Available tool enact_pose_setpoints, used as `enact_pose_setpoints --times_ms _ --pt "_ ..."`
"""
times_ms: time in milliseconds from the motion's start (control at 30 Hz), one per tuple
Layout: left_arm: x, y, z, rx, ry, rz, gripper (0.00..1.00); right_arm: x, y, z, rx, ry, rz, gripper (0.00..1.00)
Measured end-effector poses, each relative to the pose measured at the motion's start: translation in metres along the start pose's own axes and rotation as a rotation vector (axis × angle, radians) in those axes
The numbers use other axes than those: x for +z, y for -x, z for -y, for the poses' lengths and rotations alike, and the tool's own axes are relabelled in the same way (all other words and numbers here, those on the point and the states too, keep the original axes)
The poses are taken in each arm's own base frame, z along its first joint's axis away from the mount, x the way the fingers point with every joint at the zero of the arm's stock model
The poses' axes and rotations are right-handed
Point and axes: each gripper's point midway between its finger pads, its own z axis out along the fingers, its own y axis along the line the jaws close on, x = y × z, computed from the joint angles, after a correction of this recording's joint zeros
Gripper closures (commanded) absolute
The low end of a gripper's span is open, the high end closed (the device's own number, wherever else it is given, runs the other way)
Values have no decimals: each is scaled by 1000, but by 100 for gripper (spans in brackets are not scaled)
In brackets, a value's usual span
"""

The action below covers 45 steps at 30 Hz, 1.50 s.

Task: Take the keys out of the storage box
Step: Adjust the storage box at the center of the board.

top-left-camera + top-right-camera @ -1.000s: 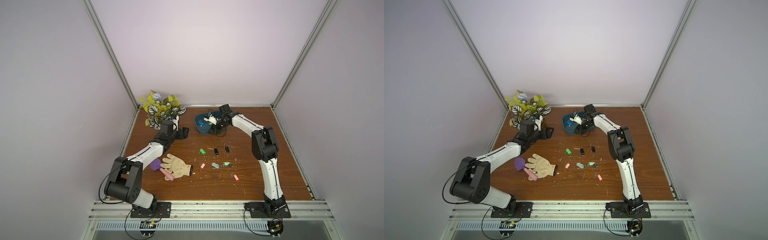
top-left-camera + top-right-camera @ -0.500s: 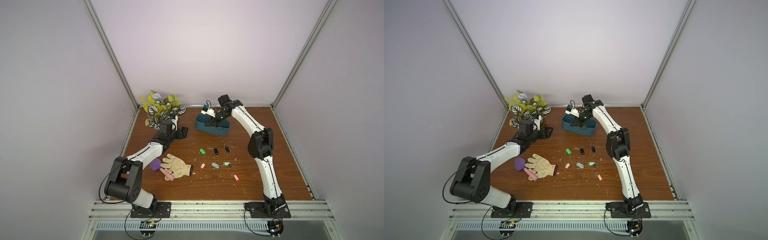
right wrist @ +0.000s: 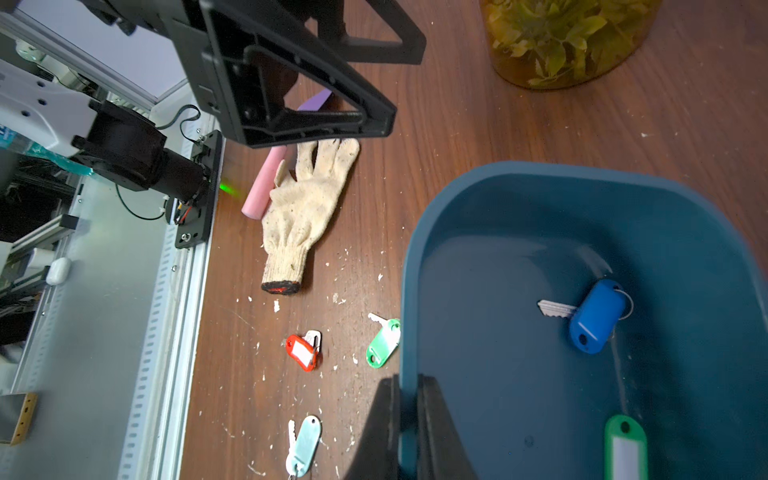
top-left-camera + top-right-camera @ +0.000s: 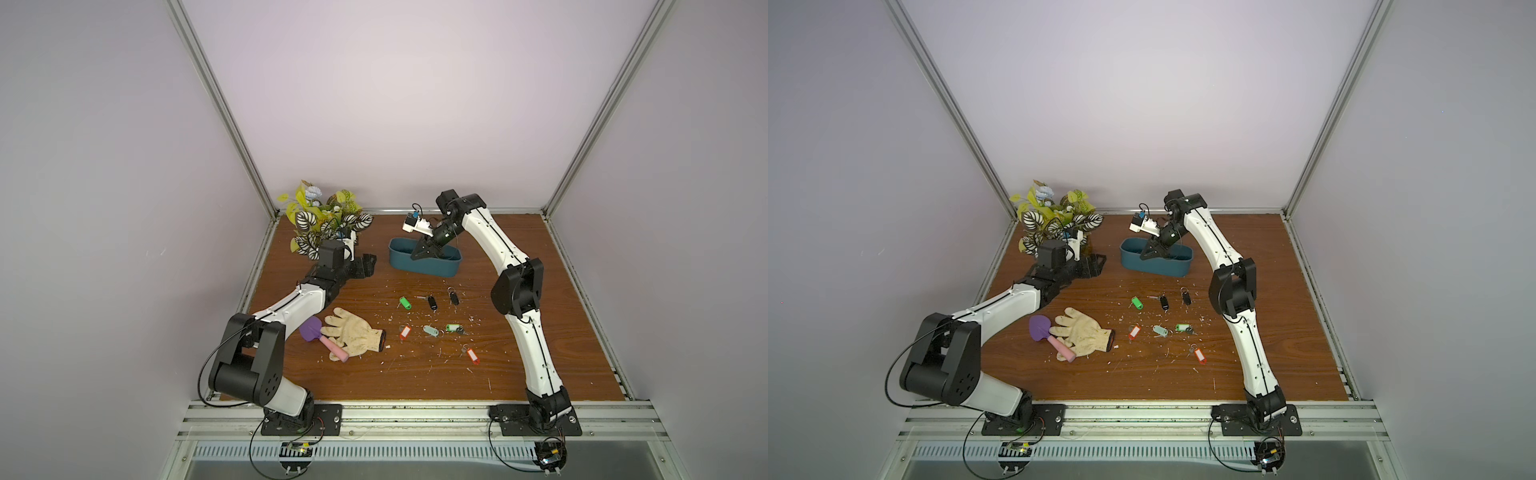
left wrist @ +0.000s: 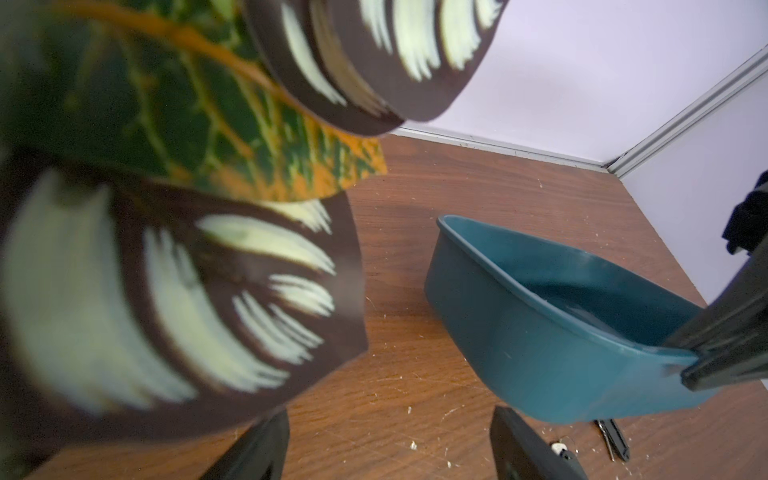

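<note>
1. Right gripper [image 3: 408, 384]: clamped on the storage box [image 3: 540, 174]. One finger [image 3: 384, 419] lies against the outside of the wall and the other against the inside, with the rim pinched between them. The grasped wall is the one facing the scattered keys. The views do not settle whether the box is lifted off the table [image 4: 540, 353].

2. Inside the box, on the inner-finger side: two of the keys. The green-tagged key [image 3: 625, 449] lies closer to the gripper. The blue-tagged key [image 3: 598, 316] lies farther along the box floor. Neither touches the fingers.

3. Outside the box, on the outer-finger side: seven keys spread over the table, visible in both top views. A second green-tagged key [image 3: 384, 343] lies just beside the grasped wall. A red-tagged key [image 3: 303, 351] and a pale teal-tagged key [image 3: 303, 444] lie a little farther out. Two black-tagged keys [image 4: 432, 301] also lie near the box, and the rest lie farther out. White flecks [image 3: 276, 305] are scattered among them.

4. Left gripper [image 5: 388, 411]: released, jaws spread wide, nothing between them. It sits low over the table off one short end of the box, apart from the right gripper.

5. Potted plant [image 4: 324, 216]: directly behind the left gripper, its leaves overhanging it.

6. Farthest from the right gripper: a cream work glove [image 4: 353, 336] lying flat, with a purple trowel [image 4: 311, 331] touching its finger side.
</note>
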Motion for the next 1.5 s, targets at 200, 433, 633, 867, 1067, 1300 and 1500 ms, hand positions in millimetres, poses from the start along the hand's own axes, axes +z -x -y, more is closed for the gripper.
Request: enact_pose_setpoints --times_ms 200,433,633,867,1067,1300,1500 --pt "0 0 0 0 0 0 20 0 8 -9 15 55 50 100" --pt "0 0 0 1 0 0 20 19 -9 19 80 -29 -24 100" --pt "0 0 0 0 1 0 20 37 -24 38 75 -55 -62 95" --pt "0 0 -1 2 2 1 20 37 -27 47 48 -105 -87 71" --pt "0 0 -1 3 2 1 19 38 -39 58 100 -152 -128 59" --pt "6 2 9 -10 -66 12 18 25 -41 68 279 -305 -77 52" --pt "34 -6 23 -27 -134 -28 17 -37 -46 50 468 -625 115 43"
